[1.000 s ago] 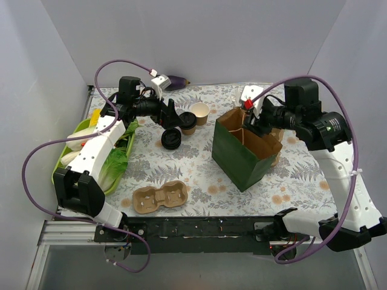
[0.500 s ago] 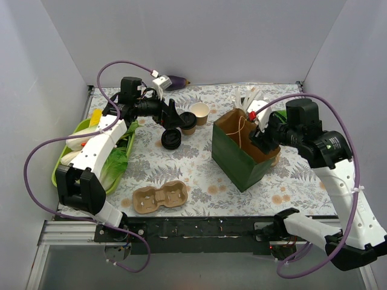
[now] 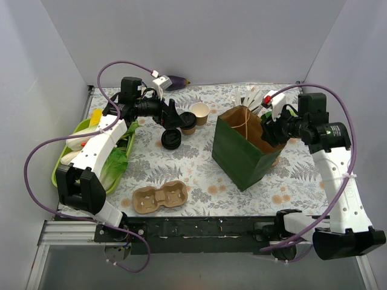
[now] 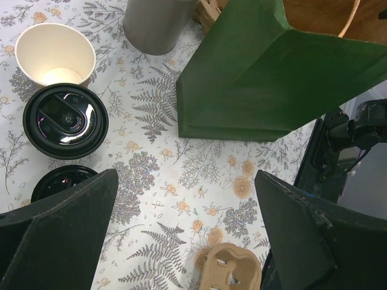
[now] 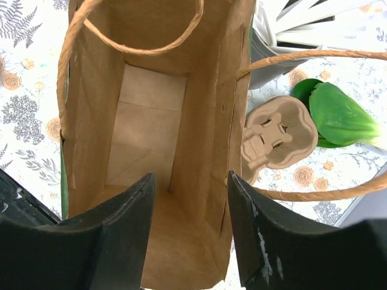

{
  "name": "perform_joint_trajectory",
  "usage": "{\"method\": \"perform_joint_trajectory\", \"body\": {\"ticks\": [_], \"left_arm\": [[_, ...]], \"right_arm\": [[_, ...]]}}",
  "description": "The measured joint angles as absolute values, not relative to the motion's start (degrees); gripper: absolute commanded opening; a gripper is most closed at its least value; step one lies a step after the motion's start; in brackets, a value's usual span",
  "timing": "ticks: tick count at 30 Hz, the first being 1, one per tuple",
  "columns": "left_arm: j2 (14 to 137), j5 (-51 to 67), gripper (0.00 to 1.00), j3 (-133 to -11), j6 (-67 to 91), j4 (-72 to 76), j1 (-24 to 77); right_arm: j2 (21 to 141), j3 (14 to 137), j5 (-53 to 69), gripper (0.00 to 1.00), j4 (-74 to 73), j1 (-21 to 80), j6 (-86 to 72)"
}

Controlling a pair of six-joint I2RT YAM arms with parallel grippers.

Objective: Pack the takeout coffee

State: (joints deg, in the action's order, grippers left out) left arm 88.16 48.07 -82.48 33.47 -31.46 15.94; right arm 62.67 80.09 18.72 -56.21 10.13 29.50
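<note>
The takeout coffee (image 4: 65, 121), a tan cup under a round black lid, stands at the back of the table (image 3: 187, 121). My left gripper (image 4: 181, 241) hovers over it and the table, jaws wide open and empty (image 3: 173, 116). To the right the green bag (image 3: 242, 151) stands upright, mouth open. The right wrist view looks down into its brown inside (image 5: 145, 133), which holds nothing. My right gripper (image 5: 187, 241) hangs open over the bag's right rim (image 3: 270, 130), the side wall below the gap between its fingers.
A lidless tan cup (image 4: 55, 54) and a stack of black lids (image 4: 60, 178) flank the coffee. One cardboard carrier (image 3: 158, 197) lies front left, another (image 5: 278, 136) right of the bag. A green tray (image 3: 60, 172) of bok choy sits left, a holder of white cutlery (image 3: 251, 96) at the back.
My right arm has drawn back to the right, from higher up over the bag's mouth down to its right rim. The bag still stands upright and open. The left arm has barely moved.
</note>
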Motion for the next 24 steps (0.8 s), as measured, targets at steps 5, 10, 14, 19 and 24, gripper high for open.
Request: {"method": "perform_joint_trajectory", "body": {"ticks": [5,10,14,19,24], "left_arm": [[88.2,48.0,0.98,-82.5,32.0,-32.9,15.9],[87.9,48.0,0.98,-82.3,20.2,-42.1,15.9],[85.3,46.6,0.98,-78.0,4.1,-52.6,15.9],[80.1,43.0,0.98,-70.9,-9.3,-61.8,15.9],[78.5,40.1,0.98,-68.7,-12.4,-63.0,16.3]], "right_arm": [[67.1,86.4,22.3,0.53,-60.0,7.5,31.7],[65.3,90.5,24.2,0.53,-64.2,7.5,34.5],[59.6,87.8,22.7,0.53,-65.7,7.5,34.2],[57.1,82.6,21.4,0.55,-64.2,7.5,32.0],[59.5,78.0,22.5,0.59,-59.4,7.5,30.4]]}}
